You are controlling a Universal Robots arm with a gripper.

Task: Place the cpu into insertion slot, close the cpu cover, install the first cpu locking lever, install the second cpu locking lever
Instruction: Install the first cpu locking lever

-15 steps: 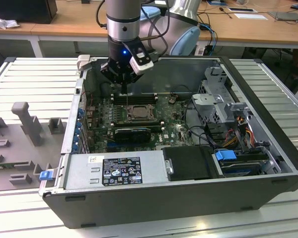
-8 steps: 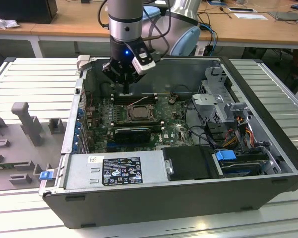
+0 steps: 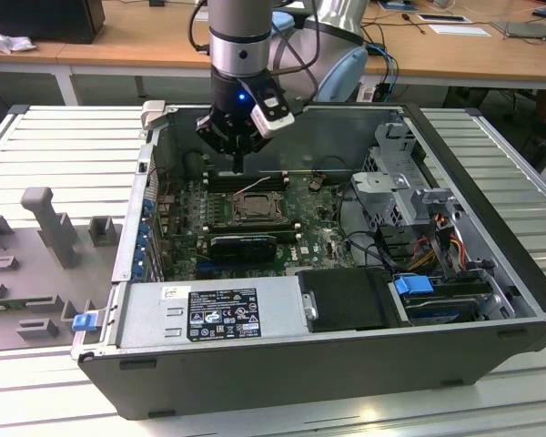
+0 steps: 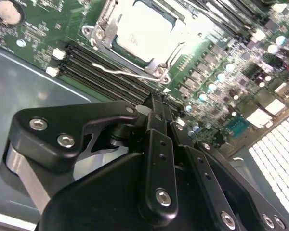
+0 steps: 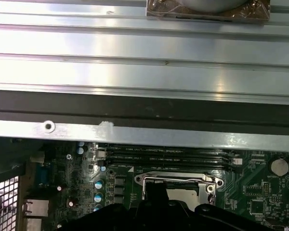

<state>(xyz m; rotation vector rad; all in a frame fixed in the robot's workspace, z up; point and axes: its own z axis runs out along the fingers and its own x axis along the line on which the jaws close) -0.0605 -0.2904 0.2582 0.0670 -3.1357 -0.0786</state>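
The cpu lies pale and flat in the insertion slot on the green board. The grey cpu cover is folded down around it, its window framing the chip. A thin wire locking lever stands loose along the socket's edge and shows as a pale line in the exterior view. My gripper hangs above the memory slots just behind the socket. Its black fingers are shut together with nothing between them. In the first wrist view the gripper overlaps the socket's frame.
Long black memory slots run beside the socket. A black card sits in front of it, the power supply nearer still. A drive cage with cables fills the exterior view's right. Case walls enclose the board.
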